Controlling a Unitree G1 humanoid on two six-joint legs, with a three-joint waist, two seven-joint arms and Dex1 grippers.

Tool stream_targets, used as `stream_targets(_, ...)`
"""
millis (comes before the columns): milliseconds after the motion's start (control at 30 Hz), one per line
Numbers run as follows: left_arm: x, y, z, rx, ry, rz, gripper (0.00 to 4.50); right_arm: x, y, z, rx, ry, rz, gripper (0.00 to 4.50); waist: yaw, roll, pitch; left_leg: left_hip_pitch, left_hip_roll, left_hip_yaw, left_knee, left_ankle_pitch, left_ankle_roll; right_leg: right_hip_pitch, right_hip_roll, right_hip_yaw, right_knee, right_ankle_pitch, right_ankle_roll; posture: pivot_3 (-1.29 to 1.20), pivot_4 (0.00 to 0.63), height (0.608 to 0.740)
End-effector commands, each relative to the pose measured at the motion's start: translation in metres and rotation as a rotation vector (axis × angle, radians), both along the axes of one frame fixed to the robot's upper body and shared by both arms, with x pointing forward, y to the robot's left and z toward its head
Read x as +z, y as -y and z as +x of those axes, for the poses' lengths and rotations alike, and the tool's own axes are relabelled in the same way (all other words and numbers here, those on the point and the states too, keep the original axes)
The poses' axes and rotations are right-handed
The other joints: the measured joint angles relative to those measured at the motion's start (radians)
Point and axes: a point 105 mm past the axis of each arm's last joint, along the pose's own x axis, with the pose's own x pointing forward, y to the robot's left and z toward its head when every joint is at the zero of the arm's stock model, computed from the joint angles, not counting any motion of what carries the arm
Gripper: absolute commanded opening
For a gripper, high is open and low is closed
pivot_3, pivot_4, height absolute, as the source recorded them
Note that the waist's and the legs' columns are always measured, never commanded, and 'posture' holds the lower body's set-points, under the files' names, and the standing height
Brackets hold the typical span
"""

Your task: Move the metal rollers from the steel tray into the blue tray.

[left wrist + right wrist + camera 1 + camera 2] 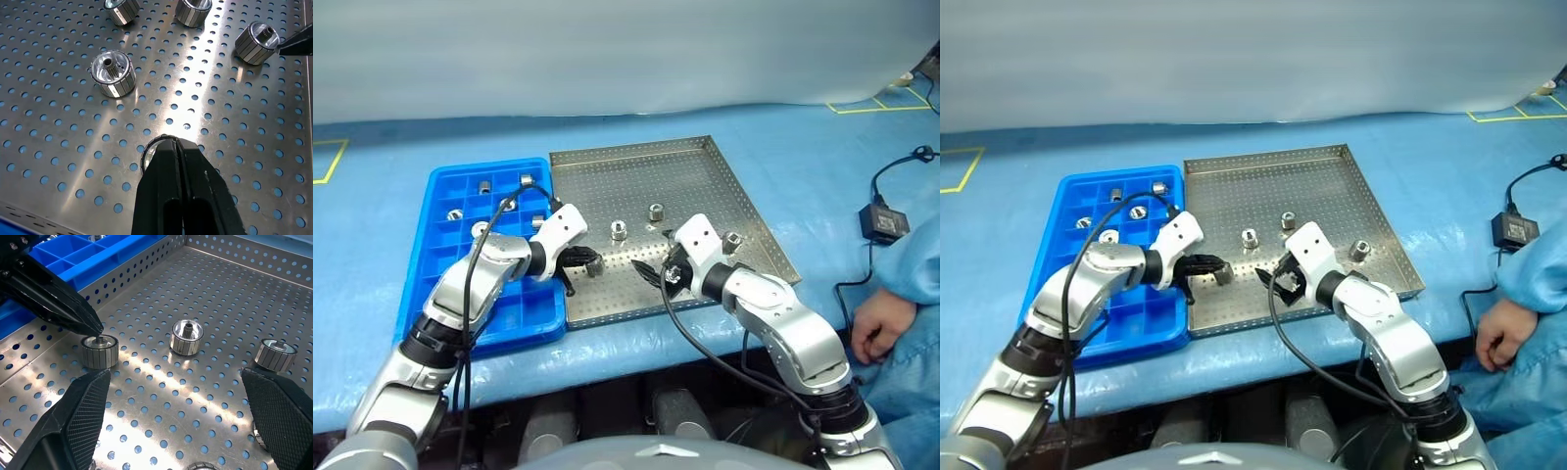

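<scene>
The left claw (579, 259) is seen closed, tips together at the top of the nearest roller (99, 350), which stands upright, axis vertical, on the steel tray (705, 176) close to its edge beside the blue tray (440, 186). No outside grip on it is visible. The right claw (176, 396) is held wide open and empty, low over the tray. Beyond, four more rollers (656, 211) stand apart on the tray; others are lodged in blue tray compartments.

The steel tray (705, 181) is bare metal with a perforated, brushed floor that throws bright glare. On it the metal rollers (113, 74) look polished and ribbed round the sides. Beside it, the blue tray (440, 245) is smooth, glossy plastic — under both, the table (411, 137) wears a thin, wrinkled blue cover.
</scene>
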Motion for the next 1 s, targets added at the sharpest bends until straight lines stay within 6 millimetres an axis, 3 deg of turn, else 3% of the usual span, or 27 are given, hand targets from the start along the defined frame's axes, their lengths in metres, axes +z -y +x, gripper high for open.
stream_targets(33,0.013,-0.003,0.006,0.019,0.064,-0.029,0.21,0.009,-0.001,0.001,0.003,0.043,0.014,4.5,0.0,0.0,0.0,0.0,0.0,0.0,0.0,0.0,0.0,0.0,0.0,0.0,0.0,0.0,0.0,-0.15,0.15,0.74)
stream_targets(100,0.013,-0.002,0.005,0.0,0.058,-0.02,0.62,0.009,-0.002,0.001,0.004,0.041,0.014,4.5,0.0,0.0,0.0,0.0,0.0,0.0,0.0,0.0,0.0,0.0,0.0,0.0,0.0,0.0,0.0,-0.15,0.15,0.74)
stream_targets(367,-0.001,-0.002,0.003,-0.031,0.026,0.09,3.25,0.009,-0.002,0.001,0.003,0.041,0.015,4.5,0.001,0.0,0.0,0.0,0.0,0.0,0.0,0.0,0.0,0.0,0.0,0.0,0.0,0.0,0.0,-0.16,0.15,0.74)
stream_targets(800,-0.032,0.006,-0.004,-0.092,-0.054,0.199,3.25,0.009,-0.001,-0.002,-0.002,0.038,0.013,4.5,0.001,0.001,-0.001,0.002,0.0,0.0,0.001,0.0,0.0,0.003,0.0,0.0,0.0,0.0,0.0,-0.17,0.15,0.74)
stream_targets(900,-0.034,0.003,-0.005,-0.099,-0.057,0.232,2.72,0.009,0.0,-0.001,-0.006,0.04,0.012,4.5,-0.002,0.003,-0.003,0.004,0.0,0.0,0.001,0.0,0.0,0.004,0.0,0.0,0.0,0.0,0.0,-0.17,0.15,0.74)
stream_targets(1000,-0.037,0.0,-0.007,-0.106,-0.065,0.259,1.73,0.009,0.0,-0.001,-0.008,0.041,0.012,4.5,-0.004,0.004,-0.003,0.005,0.0,0.0,0.001,0.0,0.0,0.006,0.0,0.0,0.0,0.0,0.0,-0.17,0.15,0.74)
